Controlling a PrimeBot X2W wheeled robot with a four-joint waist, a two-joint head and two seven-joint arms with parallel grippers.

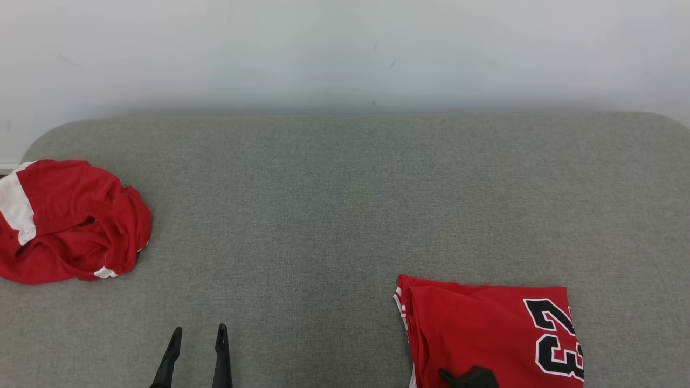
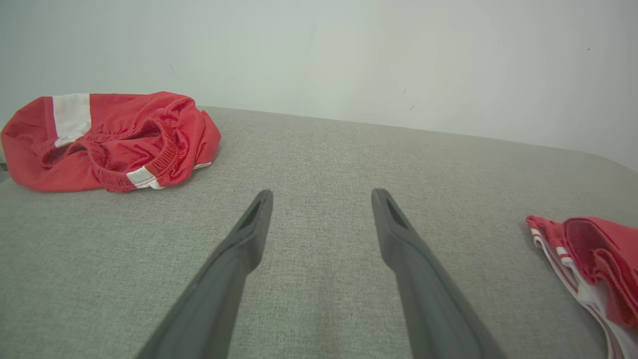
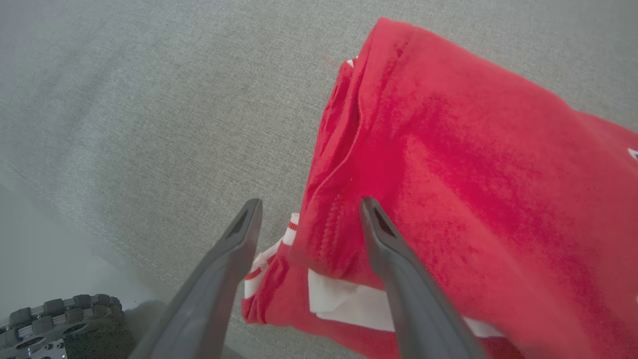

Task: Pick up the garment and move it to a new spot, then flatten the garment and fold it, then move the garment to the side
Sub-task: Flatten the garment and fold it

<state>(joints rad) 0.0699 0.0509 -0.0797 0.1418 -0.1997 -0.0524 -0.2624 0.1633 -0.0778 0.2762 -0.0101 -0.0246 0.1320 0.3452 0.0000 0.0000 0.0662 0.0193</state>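
A folded red jersey [image 1: 485, 328] with a black "23" lies at the front right of the grey fabric surface [image 1: 323, 215]. My right gripper [image 3: 309, 204] is open above the jersey's [image 3: 448, 174] near left corner, one finger over the cloth and one over its edge, holding nothing. Its dark tip [image 1: 466, 375] pokes in at the bottom edge of the head view. A crumpled red garment [image 1: 70, 221] with white stripes sits at the far left. My left gripper [image 1: 198, 337] stands open and empty over bare fabric at the front. The left wrist view has that gripper [image 2: 321, 194] between the crumpled garment [image 2: 114, 139] and the jersey [image 2: 593, 259].
A white wall [image 1: 345, 54] rises behind the surface's rounded back edge. In the right wrist view the surface's front edge drops to a pale floor, with a ridged grey wheel [image 3: 60, 319] at the lower left. Bare fabric spans the middle between the two garments.
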